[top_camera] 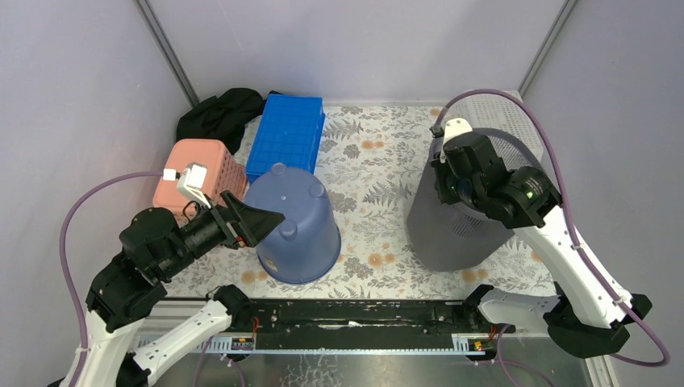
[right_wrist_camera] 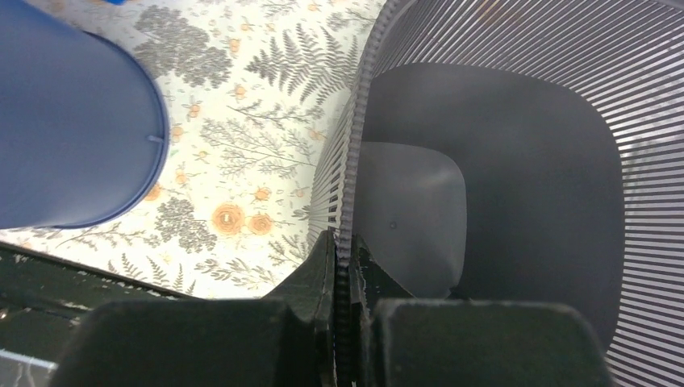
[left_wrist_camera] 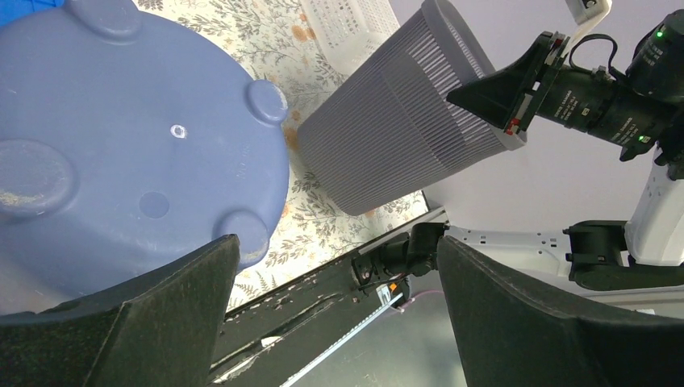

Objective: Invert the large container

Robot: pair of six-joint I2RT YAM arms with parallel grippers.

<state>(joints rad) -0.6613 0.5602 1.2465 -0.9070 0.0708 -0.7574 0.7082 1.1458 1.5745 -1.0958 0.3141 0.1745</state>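
Observation:
The large grey slatted container (top_camera: 456,234) stands on the floral mat at the right with its open mouth facing up; it also shows in the left wrist view (left_wrist_camera: 403,129). My right gripper (top_camera: 443,168) is shut on its rim, one finger inside and one outside the slatted wall (right_wrist_camera: 516,97), as the right wrist view (right_wrist_camera: 345,250) shows. My left gripper (top_camera: 270,218) is open and empty, just beside the upside-down blue bucket (top_camera: 294,226); its fingers (left_wrist_camera: 161,298) frame the bucket's base (left_wrist_camera: 121,137).
A pink basket (top_camera: 202,161), a blue crate (top_camera: 286,133) and a black cloth (top_camera: 222,113) lie at the back left. A white basket (top_camera: 500,113) sits behind the grey container. A black rail (top_camera: 347,314) runs along the near edge.

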